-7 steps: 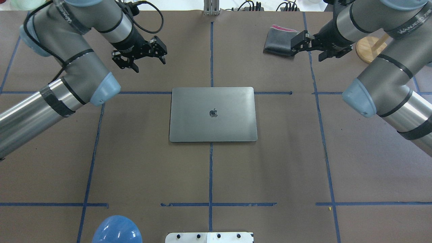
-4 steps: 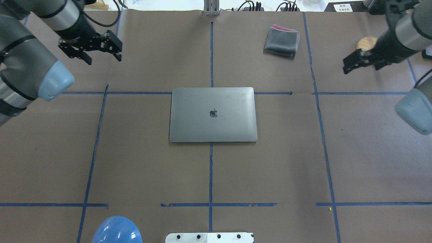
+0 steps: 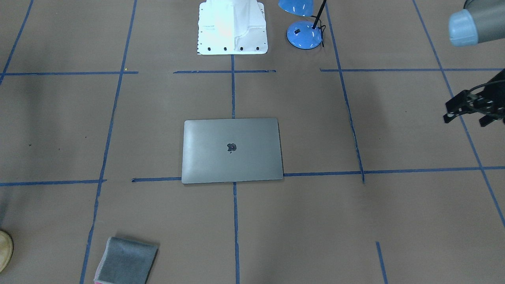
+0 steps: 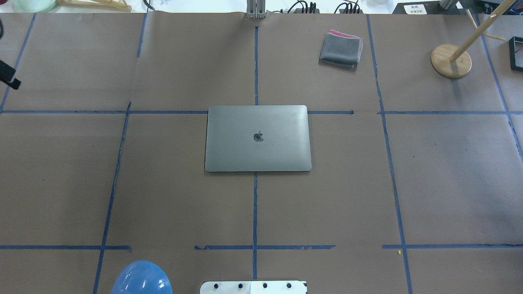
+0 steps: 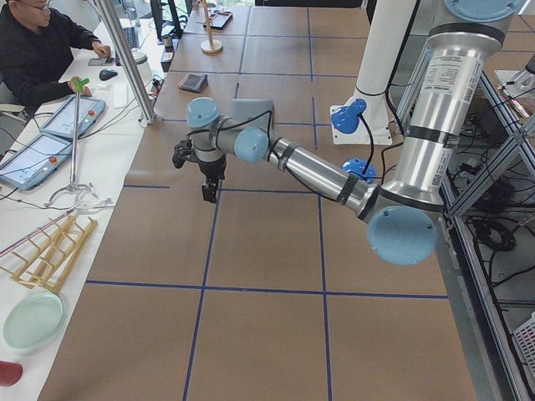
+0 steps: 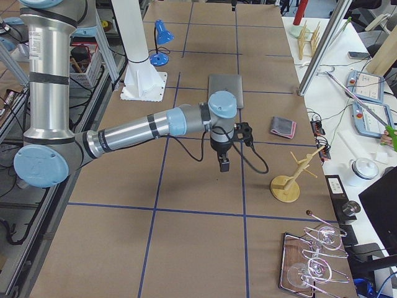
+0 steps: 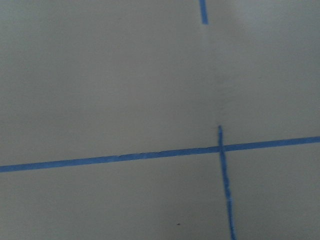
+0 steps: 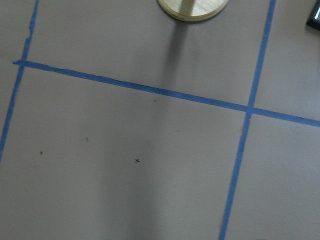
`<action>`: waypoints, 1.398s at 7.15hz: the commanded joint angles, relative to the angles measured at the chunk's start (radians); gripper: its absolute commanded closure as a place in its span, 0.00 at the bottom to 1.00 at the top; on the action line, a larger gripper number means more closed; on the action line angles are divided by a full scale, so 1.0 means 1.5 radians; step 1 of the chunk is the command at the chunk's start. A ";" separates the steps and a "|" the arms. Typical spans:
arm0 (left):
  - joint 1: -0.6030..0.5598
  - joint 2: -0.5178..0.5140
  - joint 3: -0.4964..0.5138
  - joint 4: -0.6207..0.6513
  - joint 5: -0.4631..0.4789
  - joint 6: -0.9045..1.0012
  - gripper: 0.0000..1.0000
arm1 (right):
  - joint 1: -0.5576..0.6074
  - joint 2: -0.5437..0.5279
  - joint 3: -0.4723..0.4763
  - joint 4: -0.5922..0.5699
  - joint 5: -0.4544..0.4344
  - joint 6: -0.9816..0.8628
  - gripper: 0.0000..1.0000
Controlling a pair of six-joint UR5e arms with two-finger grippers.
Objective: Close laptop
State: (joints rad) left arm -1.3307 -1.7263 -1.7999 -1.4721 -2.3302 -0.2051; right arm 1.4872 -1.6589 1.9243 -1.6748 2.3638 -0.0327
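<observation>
The space-grey laptop (image 4: 257, 139) lies flat in the middle of the table with its lid down and the apple logo up. It also shows in the front-facing view (image 3: 232, 150) and the right side view (image 6: 225, 87). My left gripper (image 3: 464, 118) hangs open and empty far out to the laptop's side, above the table; only a black tip of it (image 4: 8, 75) shows at the overhead view's left edge. My right gripper (image 6: 234, 149) shows only in the right side view, away from the laptop near the wooden stand; it is open.
A folded grey cloth (image 4: 341, 49) lies at the far right of the laptop. A wooden stand (image 4: 450, 61) and a black frame (image 4: 515, 53) are at the far right corner. A blue lamp (image 4: 141, 277) and the white robot base (image 3: 232, 27) sit at the near edge.
Both arms have swung outward, away from the laptop, and left most of the overhead view. The laptop has not moved and its lid stays down.
</observation>
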 commanded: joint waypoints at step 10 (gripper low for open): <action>-0.157 0.090 0.110 0.000 -0.010 0.192 0.00 | 0.061 -0.031 -0.139 0.000 -0.026 -0.077 0.00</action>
State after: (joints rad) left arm -1.5650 -1.5916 -1.6385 -1.4743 -2.3443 0.0809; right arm 1.5782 -1.7058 1.7193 -1.6742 2.3257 -0.1511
